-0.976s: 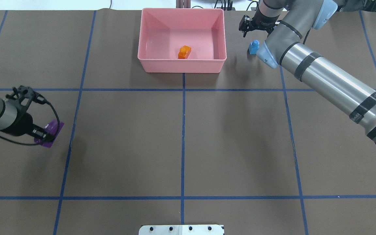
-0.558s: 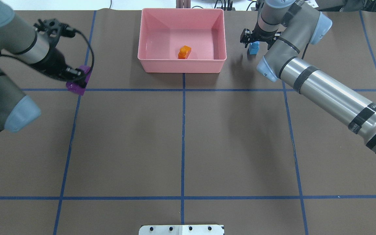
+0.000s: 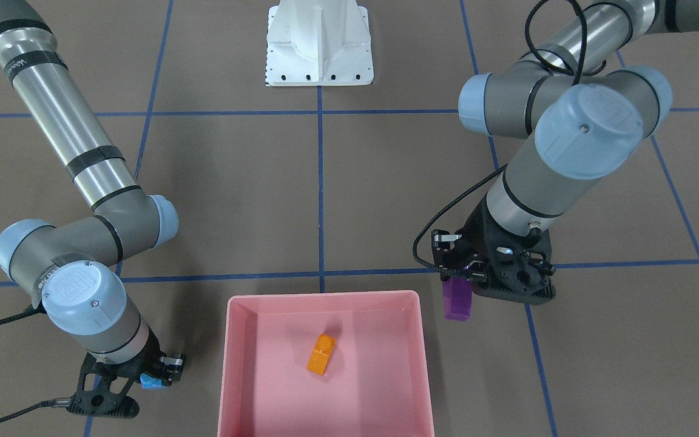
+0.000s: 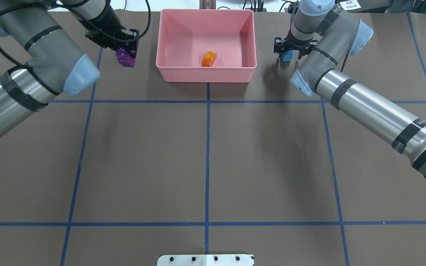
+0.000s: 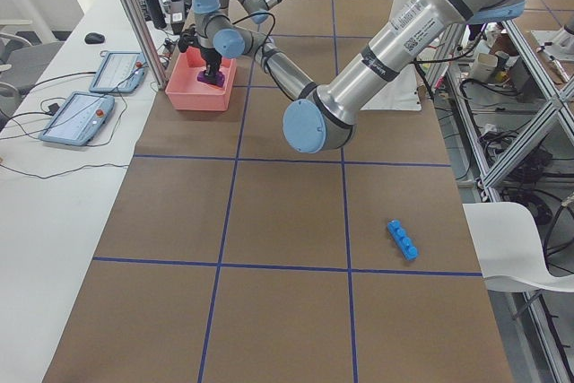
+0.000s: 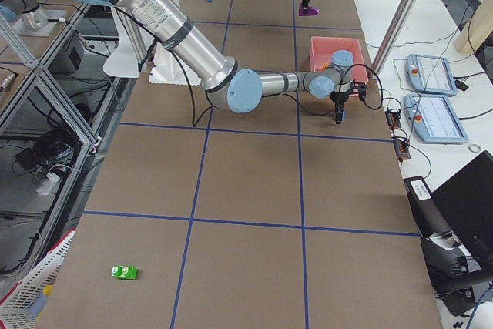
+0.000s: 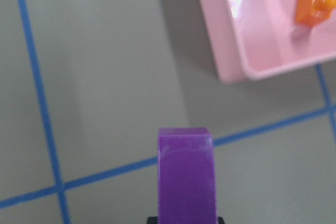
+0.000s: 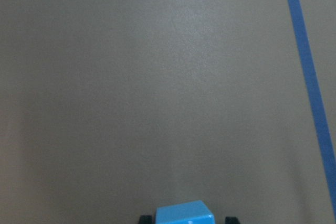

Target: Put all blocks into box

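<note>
My left gripper (image 4: 126, 51) is shut on the purple brick (image 4: 125, 58) and holds it above the table, just left of the pink box (image 4: 205, 75). The purple brick also shows in the front view (image 3: 457, 298) and the left wrist view (image 7: 186, 177). The orange brick (image 4: 209, 59) lies inside the box (image 3: 228, 364). My right gripper (image 4: 288, 50) is closing on the small blue brick (image 4: 288, 56), right of the box; the right wrist view shows that brick (image 8: 184, 214) between the fingers. The long blue brick (image 5: 403, 239) and the green brick (image 6: 123, 272) lie far off on the table.
The white robot base (image 3: 319, 45) stands at the table's near edge. Blue tape lines cross the brown table. Control tablets (image 5: 76, 118) lie on the side table beyond the box.
My left gripper carried the purple brick from the near left of the table up to the box's left side. My right gripper came down over the small blue brick and is closing on it.
</note>
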`<action>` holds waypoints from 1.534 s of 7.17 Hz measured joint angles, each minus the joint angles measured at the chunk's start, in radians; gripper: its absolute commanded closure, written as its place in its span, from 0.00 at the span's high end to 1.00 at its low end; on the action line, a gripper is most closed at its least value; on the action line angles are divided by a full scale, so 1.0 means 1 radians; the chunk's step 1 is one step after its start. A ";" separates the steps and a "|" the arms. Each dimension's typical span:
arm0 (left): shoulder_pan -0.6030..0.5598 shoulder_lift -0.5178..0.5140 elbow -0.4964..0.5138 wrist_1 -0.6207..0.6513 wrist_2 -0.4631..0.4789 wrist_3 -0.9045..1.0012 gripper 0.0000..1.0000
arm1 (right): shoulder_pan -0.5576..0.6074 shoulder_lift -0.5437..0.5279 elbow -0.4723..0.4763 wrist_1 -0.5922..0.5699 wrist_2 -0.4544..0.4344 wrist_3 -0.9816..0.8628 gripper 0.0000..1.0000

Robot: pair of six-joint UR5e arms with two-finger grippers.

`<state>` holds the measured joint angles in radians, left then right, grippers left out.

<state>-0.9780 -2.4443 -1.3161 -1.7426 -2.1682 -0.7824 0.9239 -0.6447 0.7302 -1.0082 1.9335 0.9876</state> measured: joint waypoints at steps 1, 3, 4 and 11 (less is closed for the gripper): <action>0.008 -0.078 0.128 -0.082 0.045 -0.056 0.00 | -0.003 0.007 -0.008 0.009 -0.011 -0.001 0.00; 0.055 -0.193 0.324 -0.204 0.160 -0.124 0.54 | 0.011 0.040 -0.008 0.014 -0.012 0.001 0.00; 0.084 -0.218 0.378 -0.249 0.222 -0.133 0.95 | 0.032 0.070 -0.006 0.012 0.001 0.003 0.00; 0.036 -0.022 0.137 -0.246 0.077 -0.044 1.00 | -0.031 0.294 -0.008 -0.100 0.008 0.243 1.00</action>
<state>-0.9422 -2.4667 -1.1788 -1.9883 -2.0909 -0.8262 0.8934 -0.3505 0.7219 -1.1079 1.9411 1.2306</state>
